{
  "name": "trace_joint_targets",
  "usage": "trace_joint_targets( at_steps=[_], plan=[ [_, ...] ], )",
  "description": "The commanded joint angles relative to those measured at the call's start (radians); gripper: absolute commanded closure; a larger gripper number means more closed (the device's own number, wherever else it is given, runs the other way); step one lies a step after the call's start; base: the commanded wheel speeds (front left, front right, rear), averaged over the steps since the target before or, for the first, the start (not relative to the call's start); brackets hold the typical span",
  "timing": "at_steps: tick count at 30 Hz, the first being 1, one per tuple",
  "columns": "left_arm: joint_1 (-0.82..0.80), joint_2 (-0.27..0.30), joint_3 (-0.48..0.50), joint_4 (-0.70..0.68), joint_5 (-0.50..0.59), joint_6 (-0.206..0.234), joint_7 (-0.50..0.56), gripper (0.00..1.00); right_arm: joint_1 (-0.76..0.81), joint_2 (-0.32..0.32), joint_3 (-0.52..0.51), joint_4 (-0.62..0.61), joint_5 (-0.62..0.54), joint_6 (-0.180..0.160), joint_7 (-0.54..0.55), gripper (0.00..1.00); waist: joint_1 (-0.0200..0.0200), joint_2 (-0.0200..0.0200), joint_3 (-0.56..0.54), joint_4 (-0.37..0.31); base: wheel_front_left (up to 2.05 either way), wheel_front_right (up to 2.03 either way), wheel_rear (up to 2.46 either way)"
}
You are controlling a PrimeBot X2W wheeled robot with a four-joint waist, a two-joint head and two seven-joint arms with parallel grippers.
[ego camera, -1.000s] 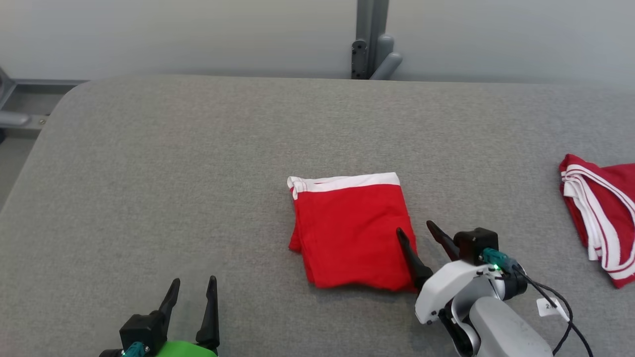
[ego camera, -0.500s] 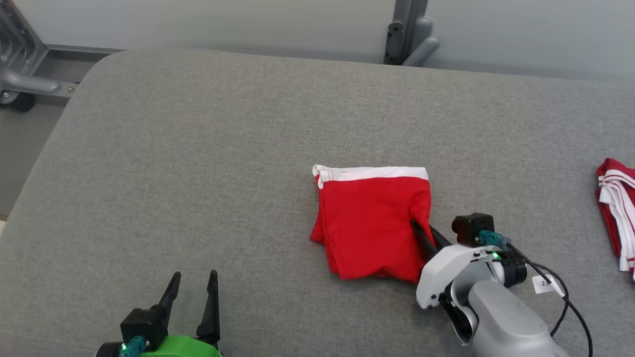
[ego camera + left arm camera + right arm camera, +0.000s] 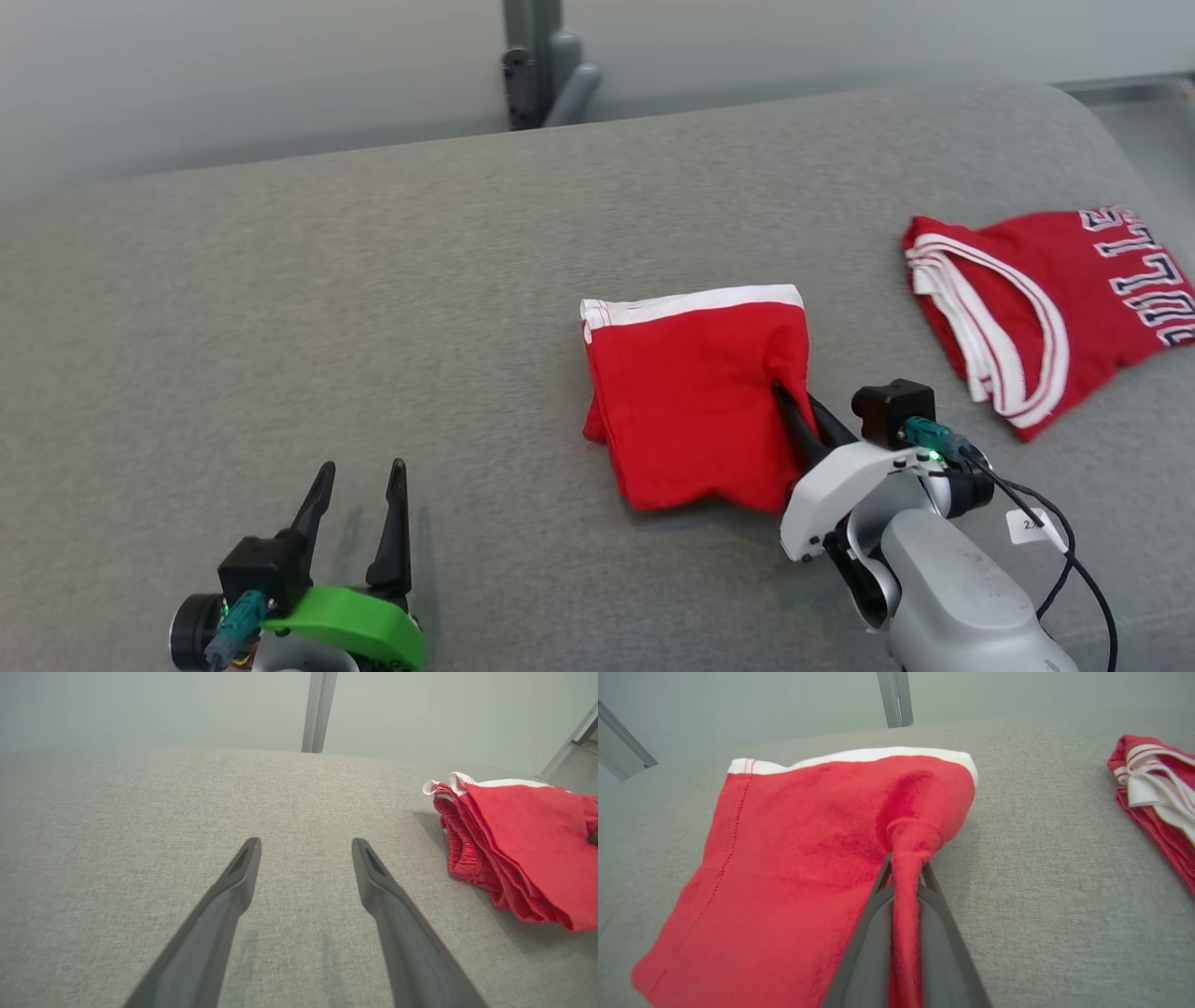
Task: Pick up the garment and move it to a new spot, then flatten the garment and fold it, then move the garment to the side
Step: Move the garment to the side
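Garment [image 3: 691, 401] is sitting folded into a red rectangle with a white band along its far edge, centre-right of the head view on the grey table [image 3: 280, 308]. Right gripper [image 3: 792, 399] is clamping a pinch of its right edge; the right wrist view is showing cloth bunched between the closed fingers. Left gripper [image 3: 362, 465] is sitting lower left, fingers spread, holding nothing, well apart from the cloth. I'm reading this as the last step: fold done, move to the side under way. This move is calling for a low, steady drag or lift, since a one-edge grip is risking the layers peeling open. Second red piece with lettering [image 3: 1036, 299] is lying upper right, so the landing spot is needing to stay clear of it.
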Motion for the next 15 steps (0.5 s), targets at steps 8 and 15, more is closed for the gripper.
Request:
trace_joint_targets(
  at_steps=[8,15],
  plan=[
    [-0.074,0.004,-0.014,0.012,0.016,-0.009,-0.003,0.00,0.005,-0.002,0.039,-0.024,0.015,-0.001,-0.002,1.00,0.0000,0.0000,0.040,-0.406,0.00,0.00,0.00],
    [-0.114,0.005,-0.025,0.055,0.030,-0.016,-0.003,0.00,-0.067,-0.015,0.054,-0.007,-0.020,-0.001,-0.002,1.00,0.0000,0.0000,0.094,-0.398,0.00,0.00,0.00]
  ],
)
